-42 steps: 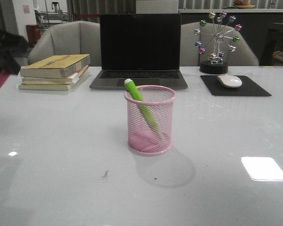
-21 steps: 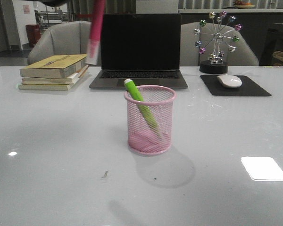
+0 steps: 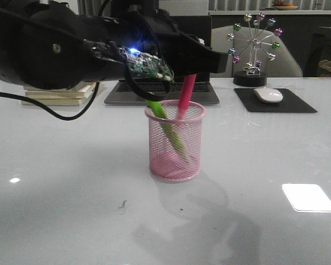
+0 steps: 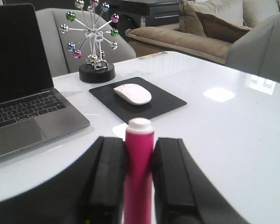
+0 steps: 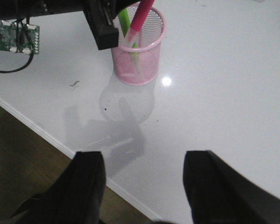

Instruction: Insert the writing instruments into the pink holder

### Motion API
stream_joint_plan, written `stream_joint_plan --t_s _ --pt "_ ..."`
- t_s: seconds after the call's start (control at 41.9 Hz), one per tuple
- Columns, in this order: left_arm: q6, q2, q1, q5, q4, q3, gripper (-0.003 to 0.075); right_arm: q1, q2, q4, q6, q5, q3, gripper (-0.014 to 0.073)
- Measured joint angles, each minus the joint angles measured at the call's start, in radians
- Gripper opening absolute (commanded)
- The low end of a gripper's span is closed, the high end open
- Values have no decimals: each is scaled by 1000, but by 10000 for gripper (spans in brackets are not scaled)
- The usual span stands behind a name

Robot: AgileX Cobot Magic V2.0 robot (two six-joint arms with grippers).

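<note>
The pink holder (image 3: 175, 141) stands mid-table with the lime green pen (image 3: 171, 132) leaning inside it. My left gripper (image 3: 196, 65) hovers just above the rim, opening around the magenta pen (image 3: 185, 96), whose lower end dips into the cup. In the left wrist view the magenta pen (image 4: 139, 163) is between both black fingers, and its white end sticks out past them. The right wrist view shows the holder (image 5: 137, 60) with both pens and my right gripper (image 5: 144, 158) open and empty, well back over the table's near edge.
A laptop (image 3: 207, 91) and stacked books (image 3: 55, 96) sit behind the holder, partly hidden by my left arm. A white mouse (image 3: 268, 95) lies on a black pad (image 3: 298, 105) beside a ferris-wheel ornament (image 3: 254, 49). The table's edge (image 5: 46, 135) is close to my right gripper.
My left arm has swung in from the upper left with the magenta pen, which has come down into the holder's mouth. Holder and green pen have not moved.
</note>
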Motion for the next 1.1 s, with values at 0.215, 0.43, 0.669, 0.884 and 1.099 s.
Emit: stream_joint_plan --t_s 0.215,0.43,0.669,0.884,1.099 --pt "0 -82 0 109 -2 -5 413 0 0 0 0 0 0 486" --pt "2 -356 0 521 27 -5 412 0 0 0 0 0 0 486" --pt "4 -649 4 1028 94 -3 412 0 0 0 0 0 0 486" --pt "4 -863 5 1214 135 111 412 0 0 0 0 0 0 486" --pt "-6 -1056 5 1301 199 259 410 0 0 0 0 0 0 486"
